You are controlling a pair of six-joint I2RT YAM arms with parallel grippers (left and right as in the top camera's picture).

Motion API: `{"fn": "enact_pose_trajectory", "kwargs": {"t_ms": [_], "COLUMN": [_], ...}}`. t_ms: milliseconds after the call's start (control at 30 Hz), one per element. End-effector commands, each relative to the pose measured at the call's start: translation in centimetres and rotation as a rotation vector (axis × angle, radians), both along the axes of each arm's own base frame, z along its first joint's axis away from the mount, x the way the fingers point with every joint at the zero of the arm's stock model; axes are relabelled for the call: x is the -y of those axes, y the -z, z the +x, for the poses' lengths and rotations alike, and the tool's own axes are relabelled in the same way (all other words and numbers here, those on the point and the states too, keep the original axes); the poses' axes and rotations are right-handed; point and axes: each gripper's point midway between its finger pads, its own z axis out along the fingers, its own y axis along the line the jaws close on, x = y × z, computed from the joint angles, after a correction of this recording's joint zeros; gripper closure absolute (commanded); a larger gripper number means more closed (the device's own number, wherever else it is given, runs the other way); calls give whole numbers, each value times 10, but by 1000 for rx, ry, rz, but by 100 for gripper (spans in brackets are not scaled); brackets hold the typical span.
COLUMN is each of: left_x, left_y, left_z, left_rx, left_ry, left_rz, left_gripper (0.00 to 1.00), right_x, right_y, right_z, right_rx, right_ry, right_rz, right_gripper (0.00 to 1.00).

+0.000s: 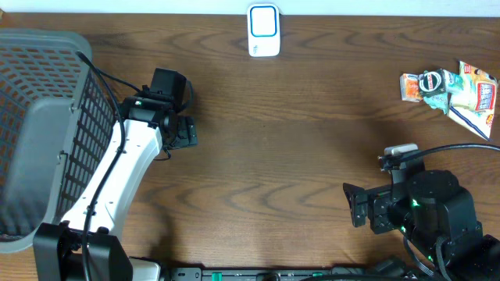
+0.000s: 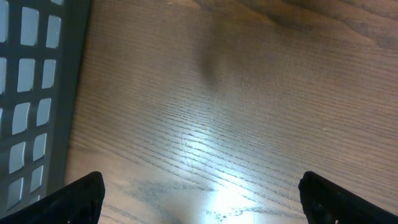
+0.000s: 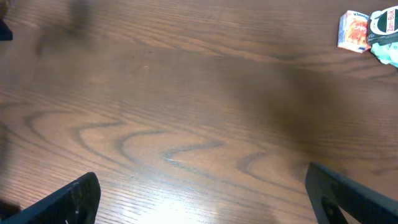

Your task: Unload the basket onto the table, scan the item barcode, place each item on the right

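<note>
the task's things are a small heap of snack packets (image 1: 449, 92) at the far right of the wooden table (image 1: 273, 156). an orange carton-like pack sits at its left end. a teal and white pack with a round dark label lies against it, and a crinkled white bag with blue and red print trails off to the right. they touch one another. in the right wrist view only the orange pack and a teal edge (image 3: 356, 30) show, in the top right corner. no barcode can be made out at this size.

the scanner (image 1: 264, 30), white with a blue outlined face, sits at the far edge near the middle, well apart from the packets.

a dark mesh basket (image 1: 47, 55) fills the left side. what shows inside looks like a plain grey floor, though the angle is poor.

the left gripper (image 1: 181, 133) is just right of the basket, fingers spread wide over bare wood (image 2: 199, 202). the right gripper (image 1: 355, 204) is at the near right, also spread wide and holding nothing (image 3: 202, 196).
</note>
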Motion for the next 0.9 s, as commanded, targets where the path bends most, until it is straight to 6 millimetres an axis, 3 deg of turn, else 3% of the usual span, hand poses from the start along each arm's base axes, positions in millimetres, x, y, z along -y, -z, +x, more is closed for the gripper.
{"fn": "enact_pose_trajectory", "kwargs": {"t_ms": [0, 133, 433, 867], "left_x": [-3, -3, -3, -3], "left_y": [-5, -5, -5, -5], "left_z": [0, 0, 0, 0], "left_rx": [14, 14, 14, 14], "left_ry": [-12, -12, -12, -12], "left_rz": [5, 5, 5, 5], "left_gripper": [3, 2, 2, 2], "right_x": [7, 22, 42, 46], "right_y": [3, 7, 36, 67], "right_z": [-1, 7, 27, 46], "right_rx": [-6, 43, 283, 579], "right_ry": [39, 129, 257, 258], "right_rz": [6, 45, 153, 276], "right_gripper": [1, 1, 1, 1]}}
